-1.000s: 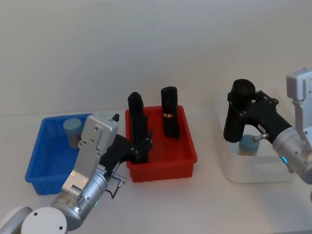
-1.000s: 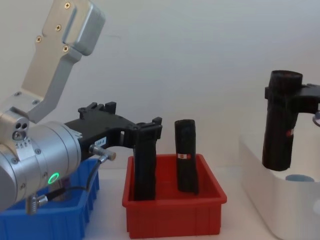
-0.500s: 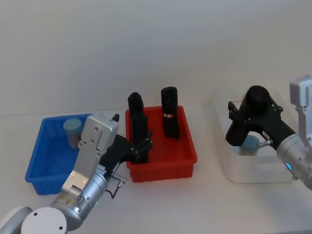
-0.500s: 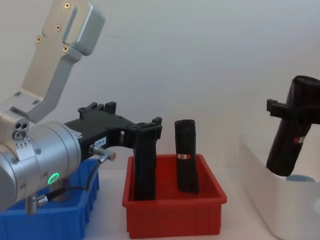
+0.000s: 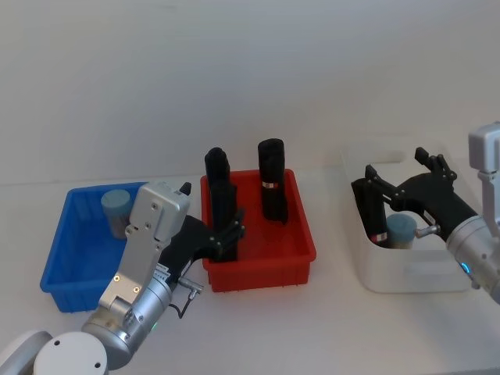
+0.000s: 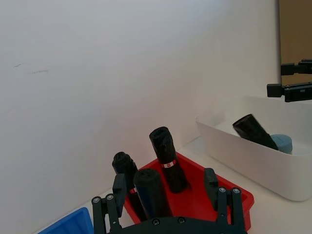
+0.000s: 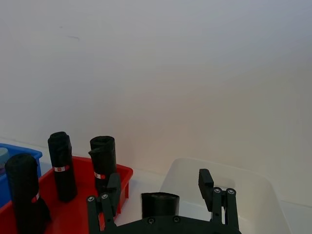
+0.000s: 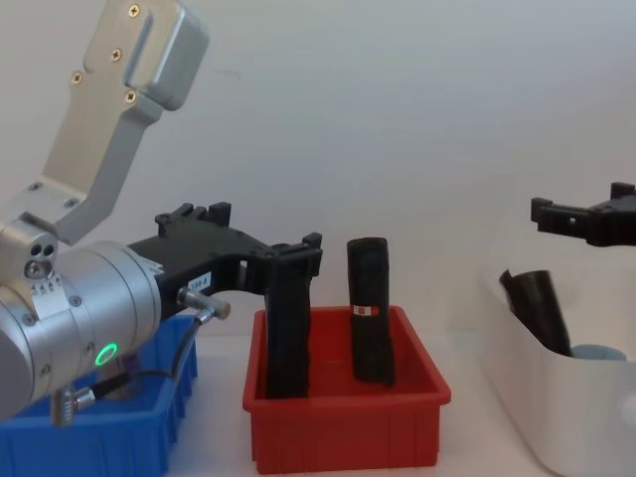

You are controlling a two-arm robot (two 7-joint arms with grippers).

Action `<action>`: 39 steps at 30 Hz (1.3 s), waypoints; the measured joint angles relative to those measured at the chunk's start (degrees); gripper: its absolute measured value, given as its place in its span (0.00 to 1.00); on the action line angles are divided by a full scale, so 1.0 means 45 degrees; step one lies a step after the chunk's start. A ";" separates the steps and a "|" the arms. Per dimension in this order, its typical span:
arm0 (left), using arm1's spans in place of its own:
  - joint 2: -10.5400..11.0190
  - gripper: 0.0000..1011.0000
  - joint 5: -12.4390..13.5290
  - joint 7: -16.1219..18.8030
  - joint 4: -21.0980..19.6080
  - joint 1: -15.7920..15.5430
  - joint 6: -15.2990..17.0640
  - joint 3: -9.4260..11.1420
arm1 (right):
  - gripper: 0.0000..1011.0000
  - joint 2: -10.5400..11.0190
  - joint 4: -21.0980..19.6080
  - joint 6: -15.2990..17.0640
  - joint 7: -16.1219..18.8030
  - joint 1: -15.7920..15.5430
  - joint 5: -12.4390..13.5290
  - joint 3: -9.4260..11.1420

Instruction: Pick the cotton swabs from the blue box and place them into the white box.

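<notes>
The left pincer (image 5: 226,234) hangs low at the near left edge of the red bin (image 5: 301,258), its fingers spread with nothing between them; a tall black block (image 8: 288,328) stands upright in the bin just ahead of it, and a second black block (image 5: 272,190) stands farther back in the same bin. Beside and behind that arm, on the robot's left, sits the blue box (image 5: 74,269) on the white worktop (image 5: 312,328), with one jar of cotton swabs (image 5: 116,211) upright in its far part, well apart from the left pincer.

Across on the right, the right pincer (image 5: 400,181) hovers over the white box (image 5: 406,277), its fingers wide apart and empty. Just below it, inside the white box, a black block (image 5: 373,213) lies tilted against the wall, and a second cotton swabs jar (image 5: 401,231), pale blue lid up, stands touching or just beside it.
</notes>
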 joint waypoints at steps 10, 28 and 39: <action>0.0000 0.99 0.0000 0.0000 0.0000 0.0000 0.0000 0.0001 | 0.99 0.0034 -0.0071 -0.0098 0.0037 -0.0008 0.0036 0.0051; 0.0000 0.99 0.0000 0.0000 0.0000 0.0000 0.0000 0.0000 | 0.99 0.0099 -0.0256 -0.0258 0.0116 -0.0070 0.0126 0.0134; 0.0000 0.99 0.0000 0.0000 0.0000 0.0000 0.0000 0.0001 | 0.99 0.0112 -0.0289 -0.0287 0.0134 -0.0082 0.0145 0.0149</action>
